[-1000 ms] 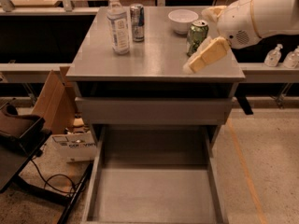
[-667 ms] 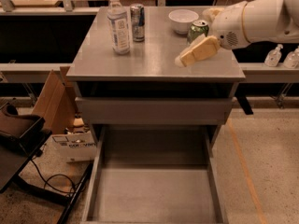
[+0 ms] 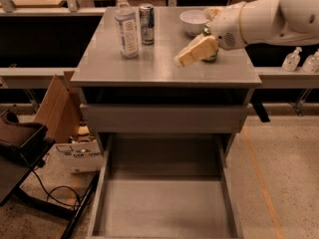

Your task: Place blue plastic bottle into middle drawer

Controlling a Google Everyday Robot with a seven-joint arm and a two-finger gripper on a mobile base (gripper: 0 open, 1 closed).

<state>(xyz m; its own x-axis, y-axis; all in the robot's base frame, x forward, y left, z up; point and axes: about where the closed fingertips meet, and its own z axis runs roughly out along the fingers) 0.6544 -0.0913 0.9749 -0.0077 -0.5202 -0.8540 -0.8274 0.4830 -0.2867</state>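
Observation:
The blue plastic bottle point(image 3: 126, 26), clear with a white cap and pale label, stands upright at the left of the grey cabinet top point(image 3: 149, 68). My gripper point(image 3: 185, 58), cream-coloured on a white arm, hovers over the right middle of the top, to the right of the bottle and well apart from it. It holds nothing that I can see. The middle drawer point(image 3: 164, 203) is pulled out wide open at the bottom of the view, with a bare flat floor.
A slim silver-blue can point(image 3: 146, 17) stands just right of the bottle. A white bowl point(image 3: 193, 20) sits at the back. A green can point(image 3: 213, 58) is mostly hidden behind the gripper. A flat drawer-front panel point(image 3: 164, 118) is shut above the open drawer. A cardboard box point(image 3: 57, 108) and cables lie on the left.
My gripper has moved left and slightly forward across the cabinet top, closer to the bottle. The bottle, cans and bowl have not moved.

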